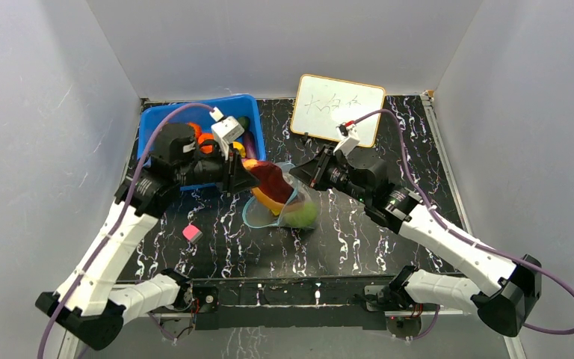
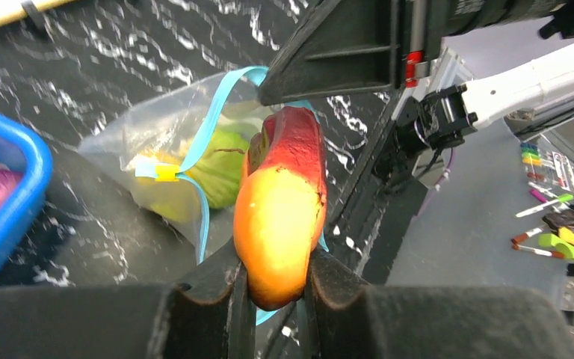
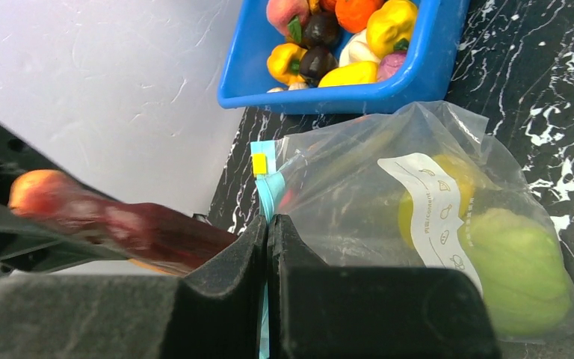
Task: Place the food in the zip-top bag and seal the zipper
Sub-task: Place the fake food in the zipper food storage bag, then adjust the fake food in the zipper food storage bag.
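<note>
While the left tool [image 2: 278,283] clamps the orange-and-dark-red slice [image 2: 280,202] at frame centre, by the zip-top bag [image 3: 389,187] mouth, the right tool [image 3: 269,247] pinches the zipper [image 3: 265,191]. Inside the bag lies a green fruit [image 3: 523,277].

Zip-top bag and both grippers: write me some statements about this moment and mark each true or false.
1. The left gripper is shut on the orange-and-dark-red long toy slice. True.
2. The clear zip-top bag is empty. False: a green round toy fruit lies inside.
3. The right gripper is open, away from the bag. False: it is shut on the bag's blue-teal zipper strip.
4. The blue plastic bin holds toy fruits and vegetables. True.
5. The small pink cube sits in the bin. False: it lies on the table, outside the bin.
</note>
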{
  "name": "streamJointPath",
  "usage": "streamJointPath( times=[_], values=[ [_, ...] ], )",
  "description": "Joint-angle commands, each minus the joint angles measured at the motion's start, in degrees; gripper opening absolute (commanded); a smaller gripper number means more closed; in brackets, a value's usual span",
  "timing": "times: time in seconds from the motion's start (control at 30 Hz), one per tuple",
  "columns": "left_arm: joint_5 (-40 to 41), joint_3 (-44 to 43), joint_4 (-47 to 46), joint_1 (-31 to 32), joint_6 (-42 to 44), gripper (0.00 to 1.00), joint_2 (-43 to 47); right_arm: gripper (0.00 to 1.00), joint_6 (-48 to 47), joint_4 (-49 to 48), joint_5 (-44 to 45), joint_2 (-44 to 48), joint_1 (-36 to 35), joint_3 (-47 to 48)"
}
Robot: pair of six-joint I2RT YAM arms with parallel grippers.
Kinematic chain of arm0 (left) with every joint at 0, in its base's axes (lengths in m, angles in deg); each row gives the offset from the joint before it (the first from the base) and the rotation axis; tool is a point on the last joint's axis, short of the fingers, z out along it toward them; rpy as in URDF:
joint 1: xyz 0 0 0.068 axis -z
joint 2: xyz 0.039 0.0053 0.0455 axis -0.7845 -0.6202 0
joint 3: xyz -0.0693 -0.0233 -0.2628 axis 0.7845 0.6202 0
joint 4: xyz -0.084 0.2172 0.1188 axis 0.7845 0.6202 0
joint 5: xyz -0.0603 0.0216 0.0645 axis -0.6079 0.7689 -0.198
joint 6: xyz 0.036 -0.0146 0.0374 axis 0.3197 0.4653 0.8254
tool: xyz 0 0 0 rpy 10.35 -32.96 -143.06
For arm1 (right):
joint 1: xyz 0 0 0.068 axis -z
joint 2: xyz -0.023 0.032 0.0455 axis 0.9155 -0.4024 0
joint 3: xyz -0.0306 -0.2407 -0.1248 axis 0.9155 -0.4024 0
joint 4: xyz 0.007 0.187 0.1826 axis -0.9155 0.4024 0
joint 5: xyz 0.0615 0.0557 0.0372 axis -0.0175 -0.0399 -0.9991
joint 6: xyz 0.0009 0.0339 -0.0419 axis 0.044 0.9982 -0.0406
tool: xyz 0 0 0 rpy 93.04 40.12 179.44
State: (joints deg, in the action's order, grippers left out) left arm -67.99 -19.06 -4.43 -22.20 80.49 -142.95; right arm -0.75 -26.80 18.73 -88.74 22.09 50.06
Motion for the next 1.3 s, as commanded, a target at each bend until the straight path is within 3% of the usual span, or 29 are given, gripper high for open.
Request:
streamJointPath(
  times=[0.0,0.37,0.57,0.63,0.73,0.87,0.93,1.03,1.17,1.27],
  values=[
    [-0.42,-4.76,14.55,0.19,-1.66,0.0,-5.08,0.0,0.19,-7.5,-3.72,-0.65,0.15,2.05],
    [1.97,-9.18,23.54,0.16,-1.68,0.0,-13.06,0.0,4.01,-10.69,-7.09,-3.24,0.12,2.2],
    [1.22,-9.12,22.5,0.23,-1.39,0.01,-16.01,0.0,4.51,-10.56,-5.83,-4.06,0.15,2.05],
    [-1.29,-7.52,18.53,0.19,-3.14,0.09,-15.86,0.0,5.12,-10.75,-5.42,-4.53,0.14,1.53],
    [-2.93,-6.02,14.07,0.25,-5.35,0.29,-16.21,0.0,4.97,-10.6,-4.77,-5.2,0.15,1.59],
    [-2.74,-4.5,8.89,0.31,-7.62,0.47,-16.21,0.0,4.33,-10.03,-2.78,-5.04,0.12,1.23],
    [-3.03,-4.0,6.98,0.3,-7.93,0.51,-15.64,0.0,2.57,-7.64,-0.81,-4.72,0.23,2.17],
    [-2.65,-2.88,4.21,0.27,-8.84,0.43,-14.21,0.0,0.88,-4.68,0.31,-4.47,0.19,4.18],
    [-1.11,-1.74,1.98,0.32,-11.21,0.04,-13.75,0.0,1.21,-4.82,0.03,-3.89,0.21,4.06],
    [-0.68,-4.67,3.49,0.25,-12.24,0.0,-15.41,0.0,2.9,-6.3,-1.29,-4.01,0.15,3.05]
  ],
)
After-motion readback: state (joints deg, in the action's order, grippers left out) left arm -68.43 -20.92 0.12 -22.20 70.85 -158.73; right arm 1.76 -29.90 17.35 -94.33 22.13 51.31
